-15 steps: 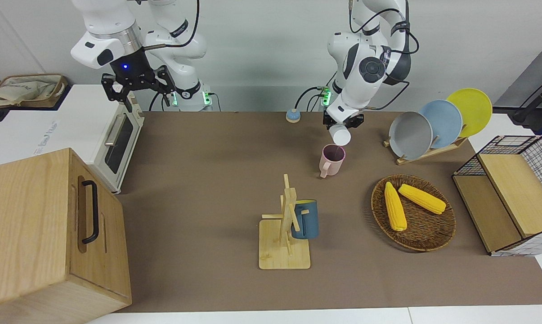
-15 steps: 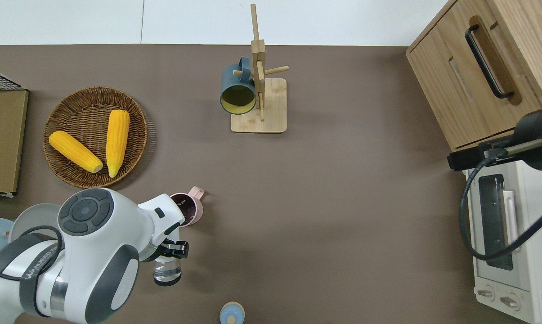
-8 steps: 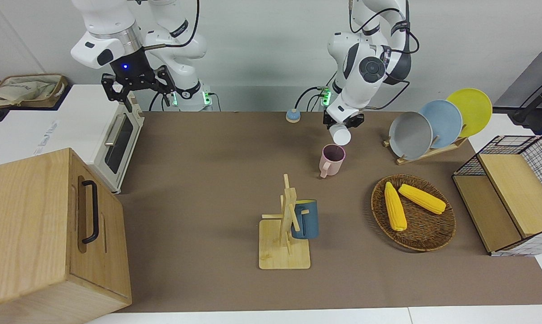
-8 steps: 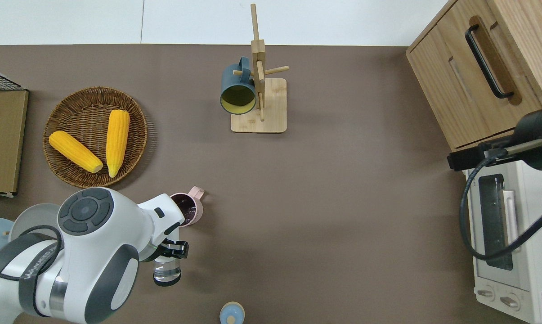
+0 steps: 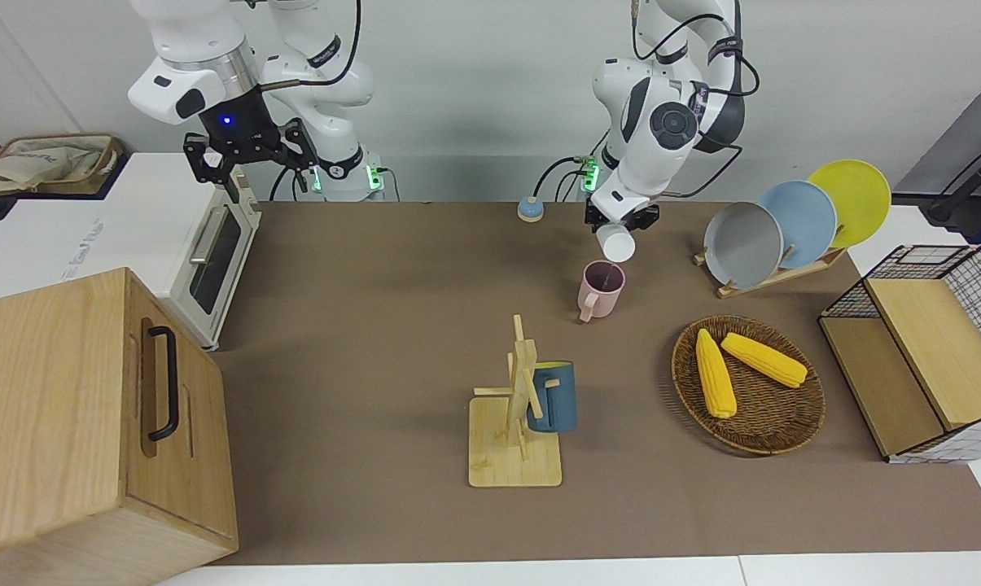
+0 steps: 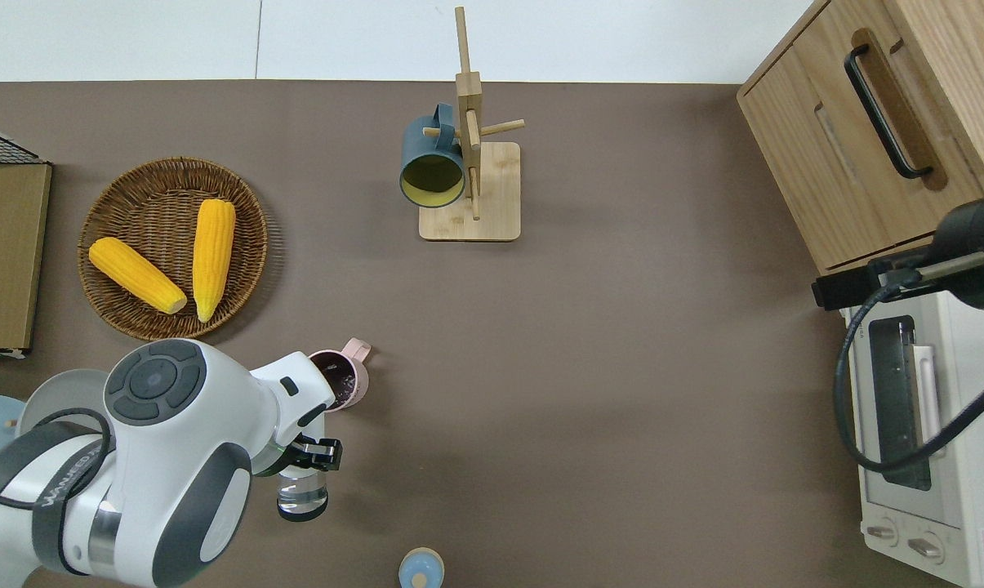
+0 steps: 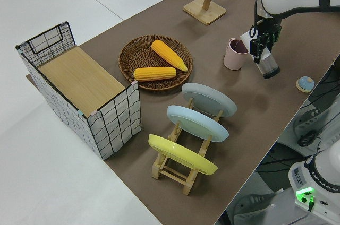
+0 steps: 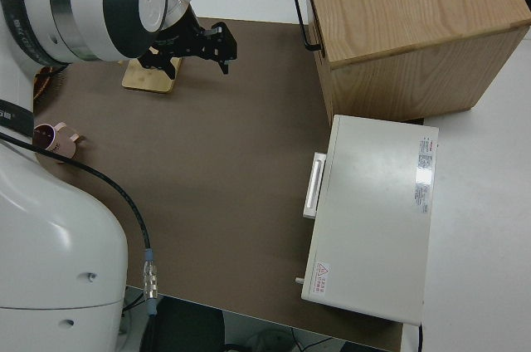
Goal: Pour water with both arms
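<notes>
Your left pincer [image 6: 308,454] is clamped on a clear bottle [image 6: 302,496], held tipped on its side w/ the mouth aimed at the pink mug [image 6: 346,378]. In the overhead view the bottle hangs over bare bench [image 6: 589,367], nearer the robots than the mug; the front view puts its white end just above the mug's rim. No stream shows in any view, and I can't tell how much water is left in the bottle.

Looks like the pour step is at its end or paused. The mug's inside reads dark, so prob. some liquid is already in.

Next move, as I judge it: either tip more w/ the mouth kept over the mug opening, or bring the bottle upright and set it down clear of the mug. Its blue cap [image 6: 420,568] sits by the bench edge nearest the robots.

Right arm is parked, its pincer [image 5: 244,155] w/ fingers spread, holding nothing.
</notes>
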